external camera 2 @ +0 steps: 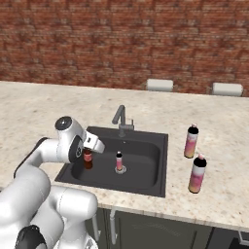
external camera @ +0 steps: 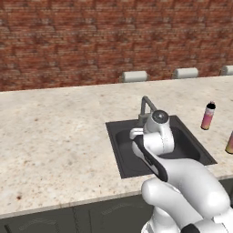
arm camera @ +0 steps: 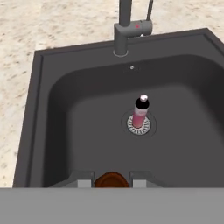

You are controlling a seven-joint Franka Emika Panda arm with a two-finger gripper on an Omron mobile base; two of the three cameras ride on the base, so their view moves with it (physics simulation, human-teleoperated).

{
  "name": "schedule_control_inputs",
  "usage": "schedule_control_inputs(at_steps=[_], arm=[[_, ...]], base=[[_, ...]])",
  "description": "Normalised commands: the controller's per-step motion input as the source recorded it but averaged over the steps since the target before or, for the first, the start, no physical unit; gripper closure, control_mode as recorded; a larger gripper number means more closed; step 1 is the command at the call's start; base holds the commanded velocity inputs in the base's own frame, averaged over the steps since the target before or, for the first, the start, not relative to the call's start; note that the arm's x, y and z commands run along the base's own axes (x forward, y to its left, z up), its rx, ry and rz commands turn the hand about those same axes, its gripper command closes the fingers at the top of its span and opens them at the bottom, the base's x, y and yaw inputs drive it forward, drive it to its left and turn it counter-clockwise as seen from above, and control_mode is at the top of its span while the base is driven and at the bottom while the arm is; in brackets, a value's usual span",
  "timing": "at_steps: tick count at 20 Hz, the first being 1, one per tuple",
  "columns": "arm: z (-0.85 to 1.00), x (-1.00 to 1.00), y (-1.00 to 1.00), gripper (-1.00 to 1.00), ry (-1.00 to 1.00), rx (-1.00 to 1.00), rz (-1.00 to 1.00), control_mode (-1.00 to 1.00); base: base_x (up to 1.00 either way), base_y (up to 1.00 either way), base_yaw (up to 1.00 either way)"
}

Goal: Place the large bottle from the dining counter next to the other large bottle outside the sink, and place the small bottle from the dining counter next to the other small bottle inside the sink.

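pincer (arm camera: 112,183) clenched on small bottle (external camera 2: 88,159) over sink (external camera 2: 146,182); other small bottle (arm camera: 140,112) on drain

Arm (external camera: 159,150) over sink (external camera: 119,150); other large bottle (external camera: 208,116) upright on counter (external camera: 54,132).

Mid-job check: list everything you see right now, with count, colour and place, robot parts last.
small bottle: 1, dark brown-red, held upright over the left part of the sink basin.
other small bottle: 1, pale with pink base and dark cap, upright on the drain.
large bottle: 1, pink fading to yellow-orange, black cap, on the counter right of the sink, nearer the front edge.
other large bottle: 1, mostly pink, black cap, just behind the large bottle.
sink: 1, dark grey, set in the counter.
faucet: 1, grey, behind the basin.
counter: 1, beige speckled stone.
brick wall: 1, red-brown, background.
gripper: 1, shut on the small bottle.
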Motion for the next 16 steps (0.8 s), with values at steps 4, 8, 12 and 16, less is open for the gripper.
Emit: schedule_control_inputs(at_steps=[4,8,12,16], arm=[[-0.25,0.04,0.00,1.00,0.00,0.00,-0.02,-1.00],[-0.25,0.02,0.00,1.00,0.00,0.00,-0.01,-1.00],[-0.22,0.01,0.00,1.00,0.00,0.01,-0.01,-1.00],[-0.25,0.01,0.00,1.00,0.00,0.01,0.00,-1.00]], base=[[0.00,0.00,0.00],[0.00,0.00,0.00],[0.00,0.00,0.00],[0.00,0.00,0.00]])
